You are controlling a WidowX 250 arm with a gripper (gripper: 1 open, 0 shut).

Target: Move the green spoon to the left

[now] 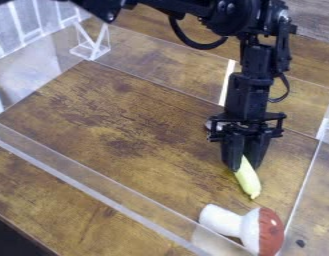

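The black arm reaches down from the top of the view, and its gripper points steeply downward over the right part of the wooden surface. The fingers are drawn together around the middle of the green spoon. The spoon's yellow-green handle shows beneath them, slanting toward the near right, and its silvery bowl end peeks out behind the gripper on the left.

A clear plastic wall runs along the near edge of the surface. Another clear wall stands on the right, close to the spoon. Near that front right corner lies a toy mushroom with a white stem and red cap, on its side, below the spoon and apart from it.

To the left of the spoon the wood stretches bare all the way to the left wall. At the far left corner stands a clear plastic stand, well apart from the spoon.
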